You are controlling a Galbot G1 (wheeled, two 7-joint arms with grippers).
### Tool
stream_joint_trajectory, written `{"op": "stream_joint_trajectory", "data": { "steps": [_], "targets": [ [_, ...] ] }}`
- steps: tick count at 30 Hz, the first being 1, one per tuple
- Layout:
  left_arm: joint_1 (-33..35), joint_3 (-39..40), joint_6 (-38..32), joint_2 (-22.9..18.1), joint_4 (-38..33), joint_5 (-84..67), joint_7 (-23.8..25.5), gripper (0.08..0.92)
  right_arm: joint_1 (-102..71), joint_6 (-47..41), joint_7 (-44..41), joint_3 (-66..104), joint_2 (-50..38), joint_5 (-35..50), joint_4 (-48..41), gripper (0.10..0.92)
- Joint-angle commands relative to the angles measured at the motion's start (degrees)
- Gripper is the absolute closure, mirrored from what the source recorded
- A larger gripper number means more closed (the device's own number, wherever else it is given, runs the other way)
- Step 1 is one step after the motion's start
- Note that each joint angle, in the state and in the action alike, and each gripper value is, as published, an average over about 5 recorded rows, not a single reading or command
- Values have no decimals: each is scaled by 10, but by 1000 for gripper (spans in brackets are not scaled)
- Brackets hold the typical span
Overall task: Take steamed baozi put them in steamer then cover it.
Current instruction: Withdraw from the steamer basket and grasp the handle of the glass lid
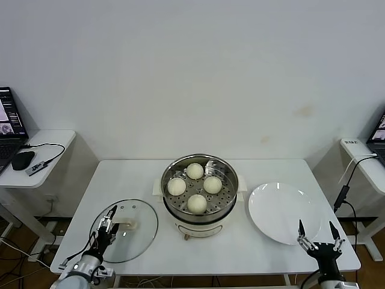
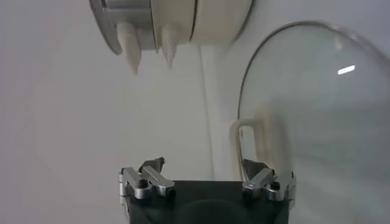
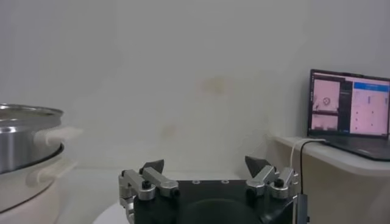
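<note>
Resting flat near the tabletop's (image 1: 264,244) front-left corner, the cover (image 1: 141,238) is shown with all four steamed baozi (image 1: 194,186) already seated on the perforated tray of the steamer (image 1: 231,174), which stands at the middle of the tabletop. The remaining step is judged to be the covering. The left end effector (image 1: 108,224) is held over the cover's front-left rim with its jaws spread wide and nothing between them. The cover's cream-white bar handle (image 1: 127,225) lies just beyond the fingertips, toward the steamer. In the left wrist view the handle (image 2: 251,143) is seen ahead of one finger rather than centred between the two, so a small sideways correction is judged necessary before closing. The handle's long axis appears to run roughly parallel to the tabletop's front edge, though this cannot be fixed with certainty. The right end effector (image 1: 317,236) is parked at the front-right corner, jaws likewise spread and empty, beside the white plate (image 1: 280,211) and well apart from the cover. The left arm is therefore the nearer one.
</note>
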Motion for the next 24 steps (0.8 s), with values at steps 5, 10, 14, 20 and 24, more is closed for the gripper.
{"op": "stream_joint_trajectory", "data": {
  "steps": [5, 10, 14, 20, 24],
  "targets": [
    [-52, 9, 1, 0, 42, -11, 6, 177, -3, 1, -1, -2, 3, -6, -2, 203],
    [-58, 15, 3, -3, 45, -24, 9, 177, -3, 2, -1, -6, 4, -8, -5, 203],
    [-61, 19, 2, -5, 54, -35, 8, 177, -3, 2, -1, -6, 3, -9, -5, 203],
    [-67, 25, 0, -10, 68, -48, 3, 207, -3, 2, -2, -8, 3, -10, -5, 203],
    [-70, 25, 0, -13, 70, -48, -1, 310, -4, 3, -2, -10, 3, -11, -5, 203]
  ]
}}
